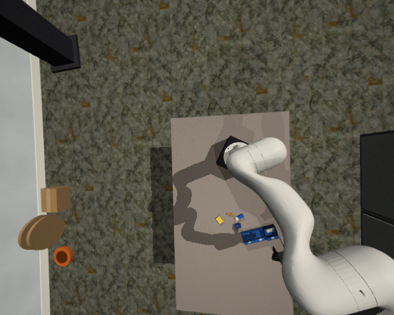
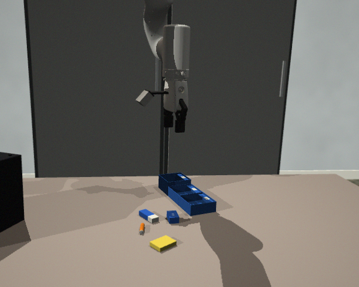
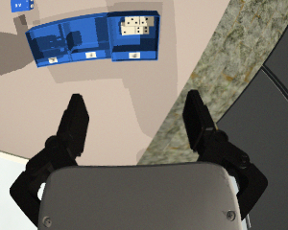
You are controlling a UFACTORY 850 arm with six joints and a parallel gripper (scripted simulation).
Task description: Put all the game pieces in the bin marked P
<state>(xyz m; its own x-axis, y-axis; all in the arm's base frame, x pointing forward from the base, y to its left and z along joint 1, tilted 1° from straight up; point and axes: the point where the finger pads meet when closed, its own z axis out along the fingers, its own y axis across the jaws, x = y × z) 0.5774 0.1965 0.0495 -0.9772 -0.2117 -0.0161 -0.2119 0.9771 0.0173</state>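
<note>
A row of three joined blue bins (image 2: 187, 192) stands mid-table; it also shows in the overhead view (image 1: 259, 234) and the wrist view (image 3: 96, 37). Each bin has a small white label, too small to read. In the wrist view the rightmost bin holds pale dotted game pieces (image 3: 138, 25). A small blue block with pale marks (image 2: 173, 216) lies on the table just beside the near end of the bins. My gripper (image 2: 174, 125) (image 3: 134, 103) is open and empty. It hangs high above the table, over the far end of the bins.
A blue and white eraser (image 2: 148, 216), a small orange cylinder (image 2: 141, 228) and a flat yellow block (image 2: 163, 243) lie on the table left of the bins. A black box (image 2: 3, 191) stands at the table's left edge. A dark cabinet stands behind.
</note>
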